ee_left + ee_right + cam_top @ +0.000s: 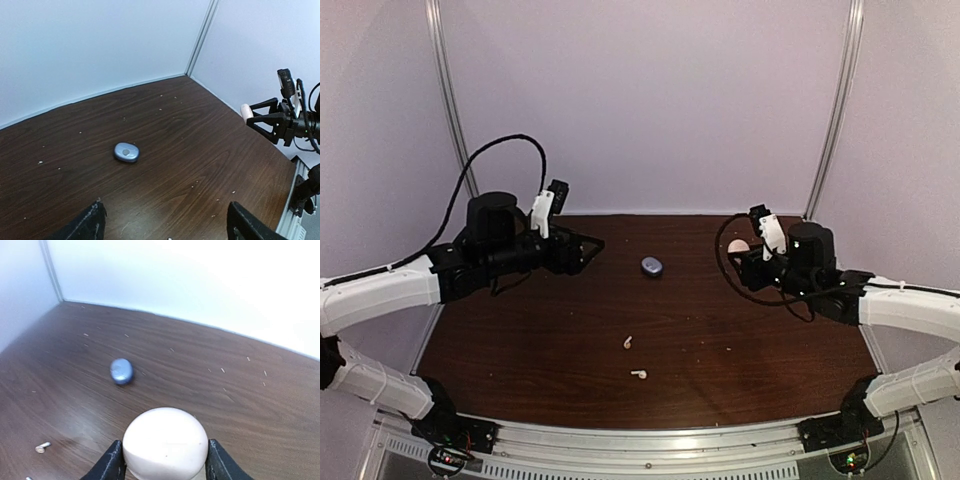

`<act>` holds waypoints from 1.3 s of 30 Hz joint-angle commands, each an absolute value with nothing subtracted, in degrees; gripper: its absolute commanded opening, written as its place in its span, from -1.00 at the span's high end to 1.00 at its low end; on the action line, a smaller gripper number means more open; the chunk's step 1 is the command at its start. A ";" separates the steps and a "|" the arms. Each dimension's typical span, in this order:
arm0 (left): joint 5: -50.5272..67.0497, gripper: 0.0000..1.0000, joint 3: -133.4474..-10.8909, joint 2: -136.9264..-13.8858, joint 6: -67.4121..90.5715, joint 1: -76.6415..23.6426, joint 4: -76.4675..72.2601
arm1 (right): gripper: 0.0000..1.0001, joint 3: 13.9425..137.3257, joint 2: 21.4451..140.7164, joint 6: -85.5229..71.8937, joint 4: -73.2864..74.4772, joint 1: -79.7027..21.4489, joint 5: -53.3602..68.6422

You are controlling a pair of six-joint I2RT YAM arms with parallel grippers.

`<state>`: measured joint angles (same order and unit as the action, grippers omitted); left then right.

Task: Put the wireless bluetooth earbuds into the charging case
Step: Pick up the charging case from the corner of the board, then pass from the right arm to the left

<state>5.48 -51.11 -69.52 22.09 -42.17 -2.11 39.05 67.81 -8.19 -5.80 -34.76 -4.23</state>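
Earbuds [628,342] lie on the table [740,340]; right gripper [165,462] grips cream case [165,440]

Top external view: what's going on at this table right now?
The right pincer holds a cream rounded case off the table at the far right. The left pincer hangs open and empty at the far left. A blue oval case lies mid-table, and two white earbuds lie loose nearer the front edge. Neither earbud is in a case yet.

The cream case [165,445] runs off the right wrist view's bottom edge; the earbuds [628,342], lower centre from above, are too tiny for detail.
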 commanded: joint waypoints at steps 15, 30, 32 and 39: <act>31.12 -0.17 -59.68 -79.17 31.75 -43.89 -14.06 | -0.01 43.10 62.03 17.40 -12.95 -66.37 -24.94; 33.97 -0.14 -61.55 -85.67 32.42 -50.91 -18.87 | 0.00 47.27 69.46 22.70 -13.53 -71.75 -29.57; 34.32 -0.13 -61.89 -86.67 32.51 -51.18 -19.07 | 0.00 47.36 69.73 23.04 -13.75 -71.85 -29.49; 35.35 -0.09 -63.47 -89.82 32.70 -52.26 -20.08 | 0.00 47.87 70.69 24.11 -14.03 -72.12 -29.12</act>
